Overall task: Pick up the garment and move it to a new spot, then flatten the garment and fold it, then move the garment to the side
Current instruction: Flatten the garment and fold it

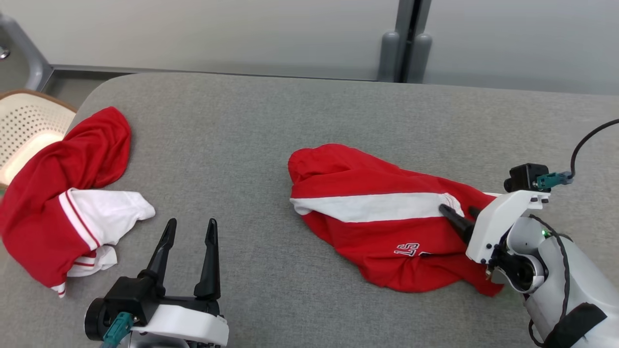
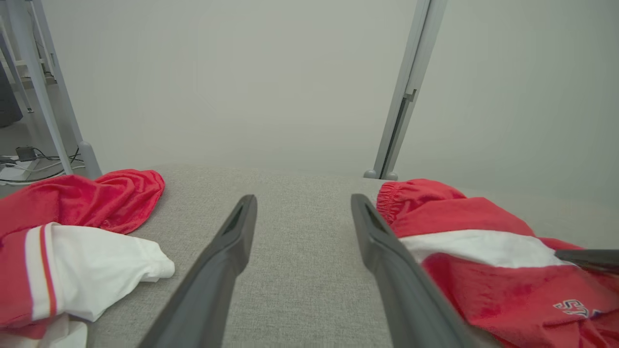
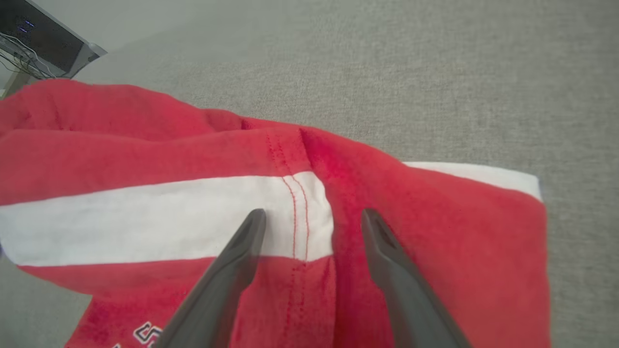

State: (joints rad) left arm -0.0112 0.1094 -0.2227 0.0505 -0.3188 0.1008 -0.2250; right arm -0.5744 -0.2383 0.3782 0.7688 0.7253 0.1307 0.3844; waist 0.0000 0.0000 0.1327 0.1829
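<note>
While its jaws stand open, the right pincer hovers over the garment.

Partial lettering, "S" readable, on red garment.

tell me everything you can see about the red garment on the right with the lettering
The garment is red, soft knit-looking cloth with a white band across it, red double stitching at a seam, white outlined lettering partly hidden in a fold, and a gathered edge. It lies crumpled on the grey table, right of centre. The open right end effector straddles the seam at the band's end; contact is unclear.
</note>
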